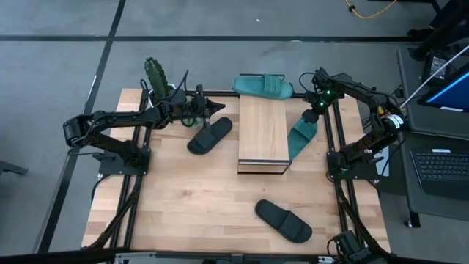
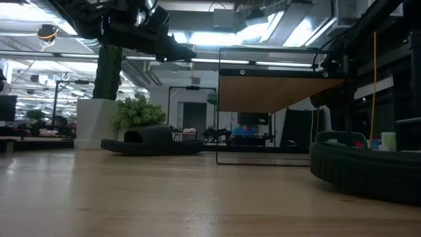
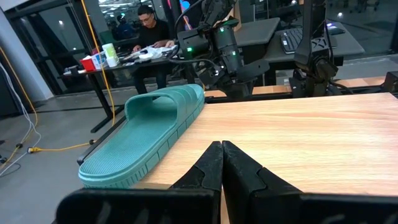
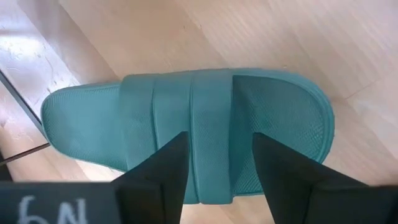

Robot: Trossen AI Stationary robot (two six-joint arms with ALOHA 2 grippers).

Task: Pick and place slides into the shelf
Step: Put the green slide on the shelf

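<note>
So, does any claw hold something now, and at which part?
Nothing is held. The right claw is open, its fingers above a teal slide beside the shelf. The left claw is shut and empty.

Two teal slides (image 1: 264, 86) (image 1: 303, 134), two black slides (image 1: 209, 135) (image 1: 283, 221), one shelf (image 1: 262, 132), two plants, two arms

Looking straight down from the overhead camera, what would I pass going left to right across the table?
Left arm's fingers → black slide beside them → shelf → teal slide leaning at its right side → right arm's fingers above that slide.
</note>
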